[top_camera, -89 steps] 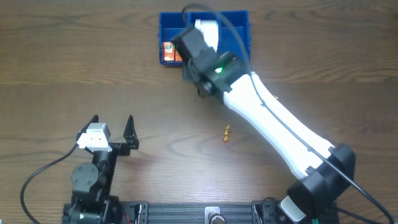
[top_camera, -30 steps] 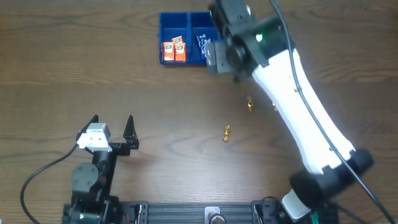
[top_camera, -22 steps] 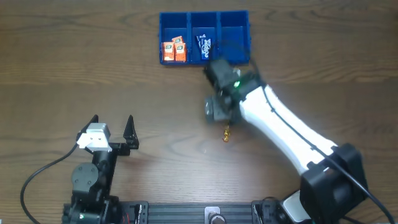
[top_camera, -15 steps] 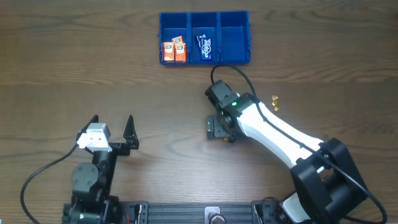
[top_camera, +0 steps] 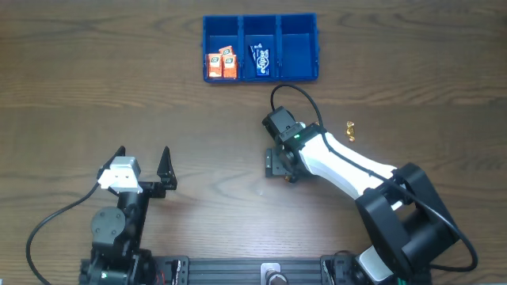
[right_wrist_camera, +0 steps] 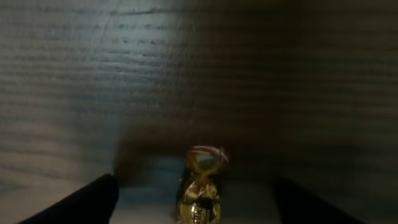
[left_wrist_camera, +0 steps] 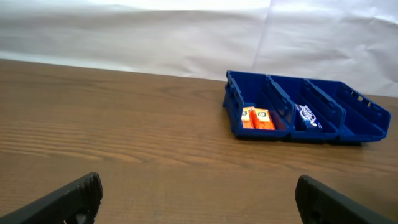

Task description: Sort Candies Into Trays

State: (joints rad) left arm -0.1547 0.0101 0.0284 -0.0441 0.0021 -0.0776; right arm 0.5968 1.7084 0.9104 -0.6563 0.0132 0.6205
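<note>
The gold candy (right_wrist_camera: 200, 190), foil-wrapped with a twisted end, lay on the wooden table (top_camera: 79, 95) between the right gripper's (top_camera: 280, 165) spread fingers, which flanked it without gripping. Its long axis ran along the fingers, the twist pointing away from the wrist. Well apart stood the blue tray (top_camera: 260, 78), with orange candies (top_camera: 221, 65) in its left compartment and a blue-wrapped candy (top_camera: 261, 57) in the middle one. A second gold candy (top_camera: 351, 127) lay right of the arm. The left gripper (top_camera: 143, 155) hung unclenched near its base.

Overhead looks down; left wrist low, faces shared tray (left_wrist_camera: 234, 109) — right wrist hugs tabletop (right_wrist_camera: 186, 62)
</note>
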